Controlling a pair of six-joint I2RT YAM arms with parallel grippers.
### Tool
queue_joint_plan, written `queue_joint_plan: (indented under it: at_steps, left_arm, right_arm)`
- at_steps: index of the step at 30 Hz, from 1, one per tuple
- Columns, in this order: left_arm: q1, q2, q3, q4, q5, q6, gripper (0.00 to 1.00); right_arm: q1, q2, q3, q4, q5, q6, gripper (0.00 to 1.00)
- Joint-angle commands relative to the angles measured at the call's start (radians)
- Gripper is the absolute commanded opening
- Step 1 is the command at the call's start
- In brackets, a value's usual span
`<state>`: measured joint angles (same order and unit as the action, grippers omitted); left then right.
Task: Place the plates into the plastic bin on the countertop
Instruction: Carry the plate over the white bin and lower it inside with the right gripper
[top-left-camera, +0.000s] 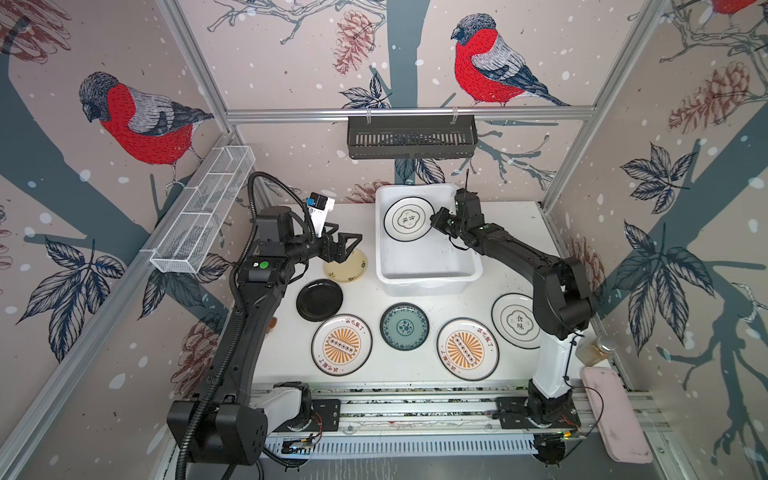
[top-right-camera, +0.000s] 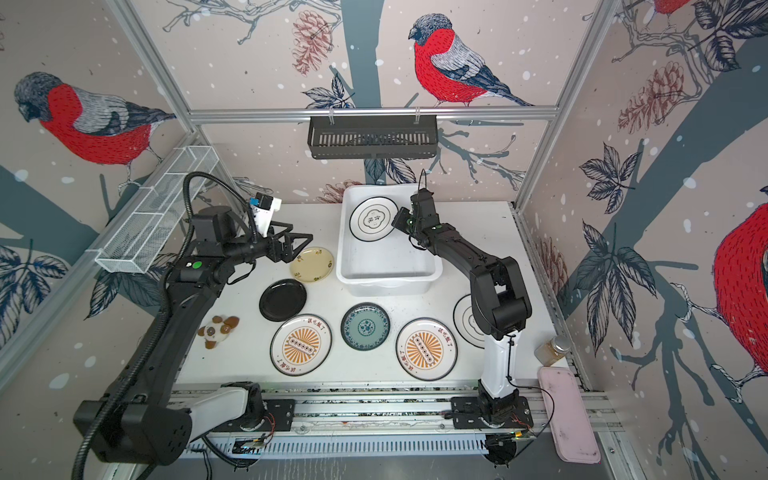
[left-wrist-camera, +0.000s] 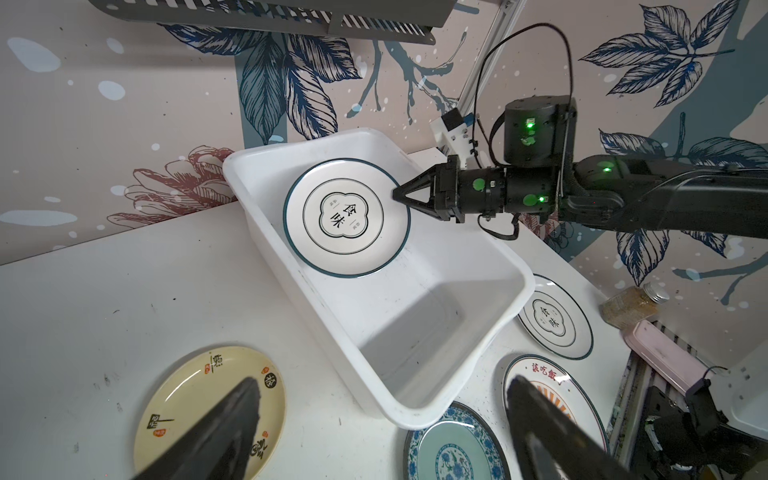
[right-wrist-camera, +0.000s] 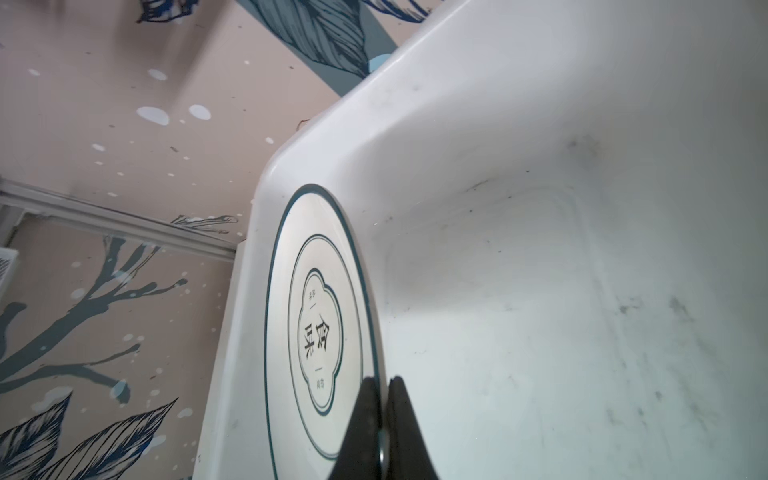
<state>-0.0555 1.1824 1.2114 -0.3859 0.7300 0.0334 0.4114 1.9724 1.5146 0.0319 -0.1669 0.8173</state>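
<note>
The right gripper clamps its fingers on the thin rim, the sensible hold for the stiff, slick, probably breakable quatrefoil plate; the left gripper has its fingers apart.

Plastic bin sits rear-centre on countertop. Binned quatrefoil plate is within its rear half, with its rim pinched by right gripper reaching in from the right. Left of the bin's front corner lies calligraphy plate; left gripper hangs above it, jaws wide apart. Plain plate lies just front-left of that. Front row, left to right: left sunburst plate, floral plate, right sunburst plate, loose quatrefoil plate partly under the right arm. Slotted rack hangs on the rear rail above the bin; wire-mesh basket on the left rail.
</note>
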Motion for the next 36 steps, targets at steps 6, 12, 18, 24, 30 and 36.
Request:
queue_joint_plan:
  at_steps: [6,12,18,24,30,36]
  left_arm:
    - [-0.002,-0.010,-0.003,0.047,0.031,-0.007,0.92]
    - [-0.002,-0.011,-0.007,0.050,0.032,-0.007,0.92]
    - [-0.002,-0.010,-0.018,0.060,0.039,-0.015,0.92]
    - [-0.001,-0.011,-0.024,0.069,0.048,-0.020,0.92]
    - [-0.001,-0.009,-0.025,0.074,0.052,-0.023,0.92]
    - [-0.002,-0.007,-0.030,0.079,0.055,-0.026,0.92]
  right_arm:
    - [0.015,0.111,0.098,0.044,0.074,0.048,0.01]
    - [0.021,0.185,0.162,0.013,0.092,0.054,0.01]
    - [0.024,0.238,0.183,0.020,0.086,0.065,0.02]
    - [0.022,0.273,0.191,0.021,0.088,0.068,0.02]
    - [0.018,0.302,0.187,0.026,0.081,0.078,0.07]
    - [0.008,0.309,0.151,0.046,0.074,0.087,0.11]
